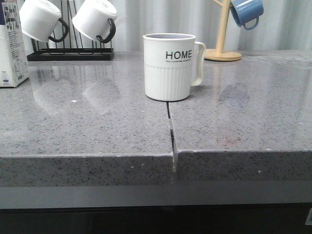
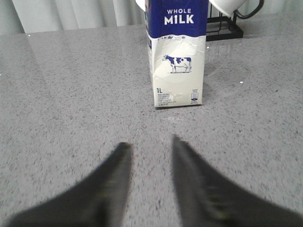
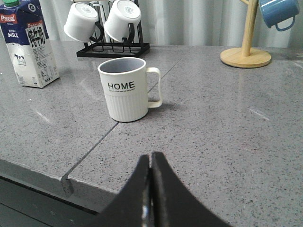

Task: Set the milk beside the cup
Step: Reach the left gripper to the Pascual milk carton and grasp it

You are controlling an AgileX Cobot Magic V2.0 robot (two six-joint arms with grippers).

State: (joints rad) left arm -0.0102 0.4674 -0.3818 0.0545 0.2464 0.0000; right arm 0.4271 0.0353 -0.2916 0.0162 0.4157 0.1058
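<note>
Left pincer [image 2: 149, 146] held apart, empty — tall white carton with dark blue top marked "WHOLE MILK" [image 2: 176, 56] stood upright straight ahead of fingertips, well apart, untouched. Right pincer [image 3: 150, 163] pressed together, empty; white ribbed mug lettered "HOME" [image 3: 125, 90] ahead of it on grey speckled stone counter [image 1: 243, 107]. Nothing judged done — grasp, carry, placement beside mug all left.

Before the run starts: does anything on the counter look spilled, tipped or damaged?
Nothing stands out. The milk stands upright and closed, the cup sits upright straddling the counter seam, and no liquid shows.
</note>
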